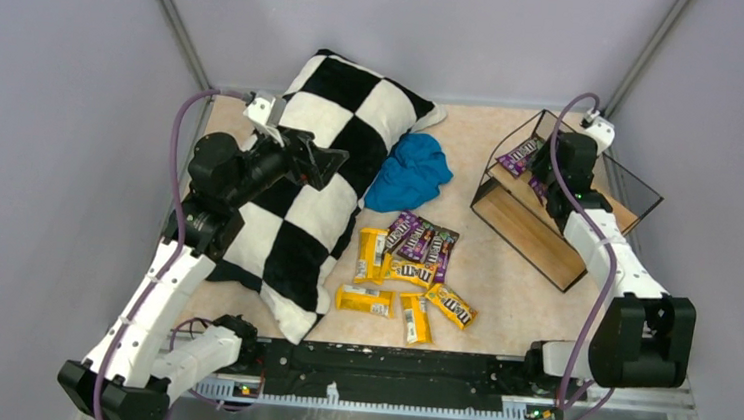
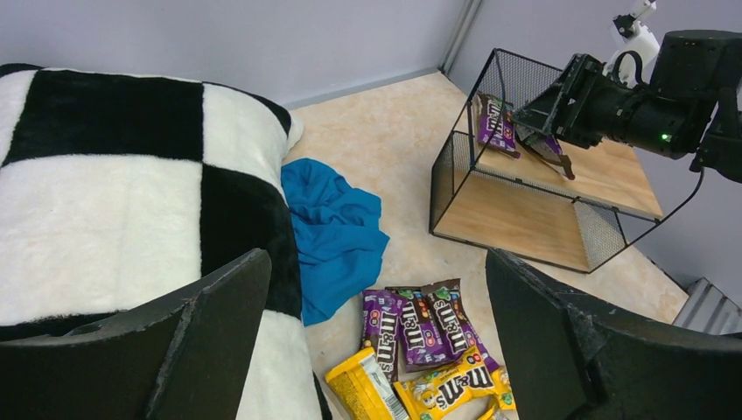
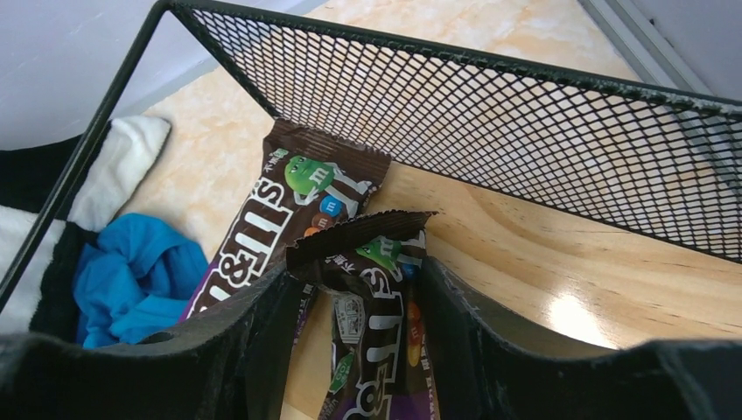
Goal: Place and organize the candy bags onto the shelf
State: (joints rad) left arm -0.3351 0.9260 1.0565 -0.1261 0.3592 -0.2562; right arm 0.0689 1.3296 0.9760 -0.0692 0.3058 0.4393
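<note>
Both arms are made of white tubes and chunky black joints. The left arm [image 1: 156, 293] stands at the left end of the black bar [image 1: 385, 372], the right arm [image 1: 607, 251] at its right end. A thin purple cable [image 1: 176, 144] loops along each one. The fingers [image 2: 219, 332] are black, flat and a bit rough. A tiny green light [image 2: 665, 137] glows on the right arm's black wrist.

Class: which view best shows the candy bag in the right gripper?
Right wrist: the candy bag is large in the right gripper, over the shelf. Left wrist shows it small, side-on; top external mostly hides it.
</note>
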